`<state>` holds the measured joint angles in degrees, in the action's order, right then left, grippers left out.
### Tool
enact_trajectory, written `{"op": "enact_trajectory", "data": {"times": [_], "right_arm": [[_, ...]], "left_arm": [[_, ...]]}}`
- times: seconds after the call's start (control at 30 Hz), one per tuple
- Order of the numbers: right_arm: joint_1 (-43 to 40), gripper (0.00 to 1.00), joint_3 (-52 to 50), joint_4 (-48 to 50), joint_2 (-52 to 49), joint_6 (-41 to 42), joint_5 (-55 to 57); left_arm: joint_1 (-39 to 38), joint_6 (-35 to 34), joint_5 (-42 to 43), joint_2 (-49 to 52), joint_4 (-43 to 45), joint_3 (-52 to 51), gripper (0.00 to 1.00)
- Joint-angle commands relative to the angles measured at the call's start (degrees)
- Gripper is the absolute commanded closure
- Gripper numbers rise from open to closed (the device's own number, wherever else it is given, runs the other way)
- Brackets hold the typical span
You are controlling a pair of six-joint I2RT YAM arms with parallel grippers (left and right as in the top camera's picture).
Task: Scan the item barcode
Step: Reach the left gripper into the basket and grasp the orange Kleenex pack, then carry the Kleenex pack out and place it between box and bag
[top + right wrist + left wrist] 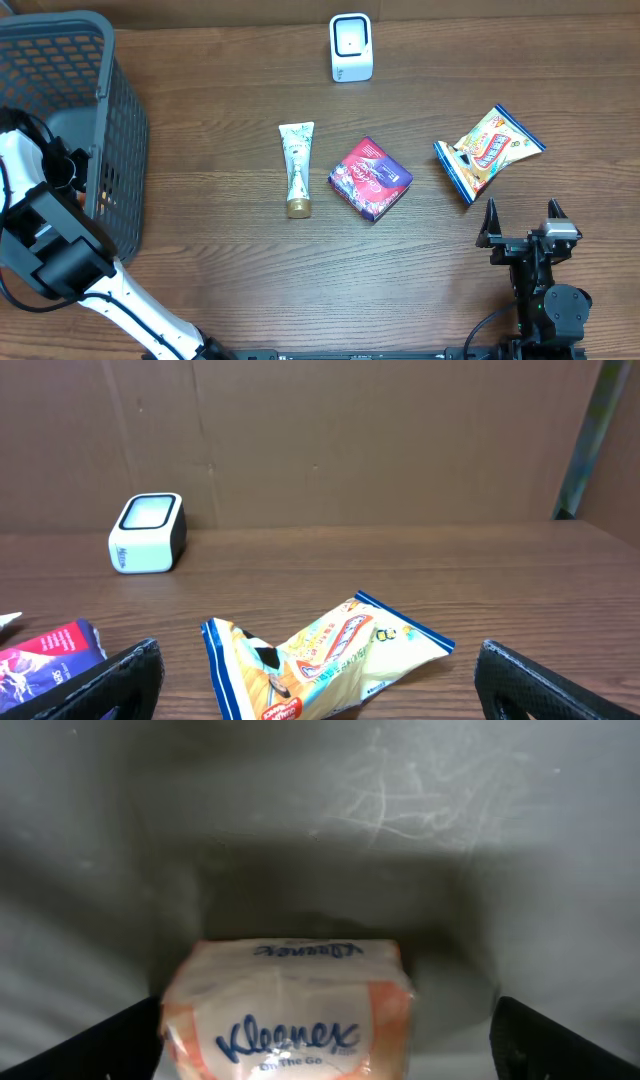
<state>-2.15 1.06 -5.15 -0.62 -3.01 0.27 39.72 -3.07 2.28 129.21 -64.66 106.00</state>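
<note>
The basket (pixel 120 120) ran off the left edge of the overhead view, and the left arm (pixel 60 255) covered part of its floor. In the left wrist view the tissue pack (pixel 288 1005) was cut off along the bottom edge (the small line under the brand name was only half readable). The left gripper (pixel 325 1050) showed just the dark tips of its fingers (pixel 110 1045) in the lower corners. In the right wrist view the purple packet (pixel 45 655) was clipped by the left and bottom edges. Only the tip of the tube (pixel 8 620) showed, and the snack bag (pixel 320 655) lost its lower end. The right gripper (pixel 320 680) was likewise cropped to its finger ends. From above, the tube's print was too small to read
</note>
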Motion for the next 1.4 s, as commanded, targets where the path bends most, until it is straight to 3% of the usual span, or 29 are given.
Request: {"op": "enact_trajectory", "data": {"times": [0.0,0.03,0.13,0.17,0.23,0.3,0.4,0.53,0.73,0.8,0.87,1.07,1.23,1.3,1.37], "right_arm": [[0.4,0.00,-0.6,0.3,0.5,0.0,0.1],[0.4,0.00,-0.6,0.3,0.5,0.0,0.1],[0.4,0.00,-0.6,0.3,0.5,0.0,0.1],[0.4,0.00,-0.6,0.3,0.5,0.0,0.1],[0.4,0.00,-0.6,0.3,0.5,0.0,0.1],[0.4,0.00,-0.6,0.3,0.5,0.0,0.1],[0.4,0.00,-0.6,0.3,0.5,0.0,0.1],[0.4,0.00,-0.6,0.3,0.5,0.0,0.1],[0.4,0.00,-0.6,0.3,0.5,0.0,0.1],[0.4,0.00,-0.6,0.3,0.5,0.0,0.1],[0.4,0.00,-0.6,0.3,0.5,0.0,0.1],[0.4,0.00,-0.6,0.3,0.5,0.0,0.1],[0.4,0.00,-0.6,0.3,0.5,0.0,0.1],[0.4,0.00,-0.6,0.3,0.5,0.0,0.1],[0.4,0.00,-0.6,0.3,0.5,0.0,0.1]], "left_arm": [[-0.1,-0.8,0.3,1.6,0.4,-0.3,0.19],[-0.1,-0.8,0.3,1.6,0.4,-0.3,0.36],[-0.1,-0.8,0.2,1.6,0.3,-0.3,0.64],[-0.1,-0.8,0.3,1.5,-0.1,0.1,0.79],[-0.1,-0.8,0.8,1.4,-1.4,1.5,0.92],[-0.1,-0.8,1.6,1.3,-3.5,4.4,0.96],[-0.1,-0.9,5.4,1.2,-9.8,14.3,0.96],[-0.1,-3.5,11.7,1.2,-21.0,37.9,0.96],[-2.0,-3.6,31.3,1.2,-31.2,68.4,0.95],[-4.4,-3.6,35.6,1.1,-32.2,74.1,0.96],[-8.6,-3.8,39.4,-1.0,-32.1,73.9,0.96],[-32.4,-3.8,38.2,-2.1,-32.1,72.7,0.96],[-50.7,-3.8,24.5,-2.0,-32.1,66.1,0.96],[-59.5,-3.8,16.3,-1.7,-31.4,59.5,0.91],[-67.3,-4.7,13.6,-0.3,-28.9,50.7,0.89]]}}
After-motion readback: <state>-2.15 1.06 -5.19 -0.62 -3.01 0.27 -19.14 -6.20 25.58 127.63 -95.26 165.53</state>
